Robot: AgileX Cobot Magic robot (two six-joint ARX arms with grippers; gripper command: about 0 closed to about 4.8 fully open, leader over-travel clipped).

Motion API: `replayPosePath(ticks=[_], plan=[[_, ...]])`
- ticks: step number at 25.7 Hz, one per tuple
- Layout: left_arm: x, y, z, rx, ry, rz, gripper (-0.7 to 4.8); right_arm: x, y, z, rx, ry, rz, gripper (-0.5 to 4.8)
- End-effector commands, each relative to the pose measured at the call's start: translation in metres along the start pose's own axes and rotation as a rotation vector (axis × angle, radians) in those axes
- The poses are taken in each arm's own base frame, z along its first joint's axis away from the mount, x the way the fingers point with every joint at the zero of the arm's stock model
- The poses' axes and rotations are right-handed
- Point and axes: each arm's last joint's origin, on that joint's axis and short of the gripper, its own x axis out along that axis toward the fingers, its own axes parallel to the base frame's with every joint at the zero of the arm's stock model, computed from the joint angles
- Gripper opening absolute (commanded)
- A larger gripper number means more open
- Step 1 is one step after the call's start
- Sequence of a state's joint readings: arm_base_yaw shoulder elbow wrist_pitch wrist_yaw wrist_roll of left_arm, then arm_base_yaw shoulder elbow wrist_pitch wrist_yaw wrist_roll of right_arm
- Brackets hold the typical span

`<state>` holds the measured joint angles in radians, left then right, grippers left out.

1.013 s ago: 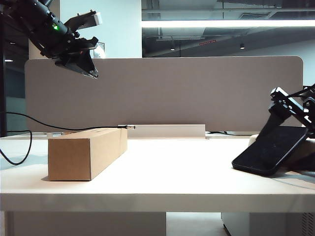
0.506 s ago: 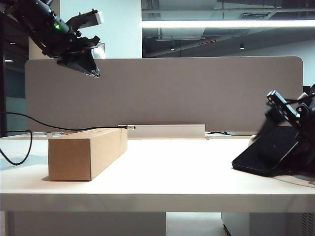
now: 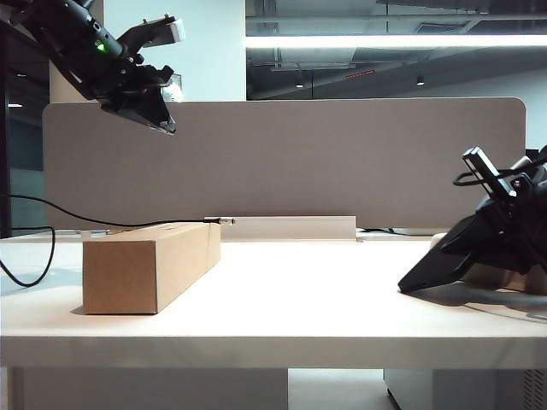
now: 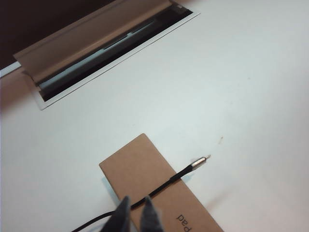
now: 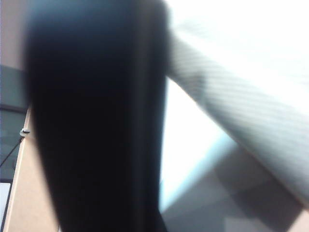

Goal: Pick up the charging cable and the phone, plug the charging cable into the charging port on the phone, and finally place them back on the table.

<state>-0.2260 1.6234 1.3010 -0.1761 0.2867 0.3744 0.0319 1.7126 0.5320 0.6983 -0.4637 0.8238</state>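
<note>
The charging cable (image 3: 102,224) runs in from the left across the top of a cardboard box, its metal plug tip (image 3: 226,220) jutting past the box's long right side. My left gripper (image 3: 162,124) hangs high above that box, its fingertips almost together with nothing between them. In the left wrist view it (image 4: 136,200) hovers over the cable (image 4: 164,186) and plug (image 4: 200,160). The black phone (image 3: 444,260) stands tilted at the right of the table (image 3: 299,299), its lower corner on the surface. My right gripper (image 3: 497,235) is shut on the phone's raised part. The phone (image 5: 96,121) covers the left-middle part of the right wrist view as a dark blur. The charging port is not visible.
The long brown cardboard box (image 3: 149,265) lies left of centre, also seen in the left wrist view (image 4: 145,164). A grey divider panel (image 3: 342,162) stands behind the table, with a cable tray slot (image 4: 111,48) along its foot. The table's front edge is close to the camera.
My right gripper shifted sideways at the phone and closed on it. The phone turned from screen-facing to nearly edge-on. The left gripper stayed high with only a slight roll.
</note>
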Motion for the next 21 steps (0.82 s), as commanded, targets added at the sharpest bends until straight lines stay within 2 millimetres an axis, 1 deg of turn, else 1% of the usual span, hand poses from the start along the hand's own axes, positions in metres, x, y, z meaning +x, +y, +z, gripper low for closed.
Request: replayPosePath(ticks=[1,7,9,14,16,18,19,21], plan=[[-0.001,-0.001,0.005,0.055,-0.028,-0.003,0.3,0.0,0.0,-0.005,-0.018,0.062,0.049,-0.05],[0.011,0.0,0.006,0.048,-0.005,-0.028,0.3,-0.009,0.016,0.001,-0.049,0.062,0.138,-0.05],[0.018,-0.001,0.01,0.048,0.009,-0.043,0.3,-0.013,0.023,0.004,-0.067,0.052,0.167,-0.05],[0.046,-0.006,0.026,0.054,0.052,-0.1,0.31,-0.04,0.057,0.015,-0.165,0.014,0.322,-0.06],[0.059,-0.005,0.027,0.07,0.072,-0.115,0.31,-0.055,0.073,0.019,-0.209,-0.007,0.383,-0.05],[0.067,-0.004,0.024,0.096,0.117,-0.131,0.81,-0.067,0.084,0.02,-0.27,-0.022,0.422,-0.05],[0.072,-0.003,0.023,0.107,0.167,-0.146,0.95,-0.076,0.09,0.02,-0.307,-0.039,0.432,-0.05],[0.078,-0.002,0.022,0.122,0.224,-0.175,0.95,-0.087,0.098,0.02,-0.361,-0.061,0.442,-0.06]])
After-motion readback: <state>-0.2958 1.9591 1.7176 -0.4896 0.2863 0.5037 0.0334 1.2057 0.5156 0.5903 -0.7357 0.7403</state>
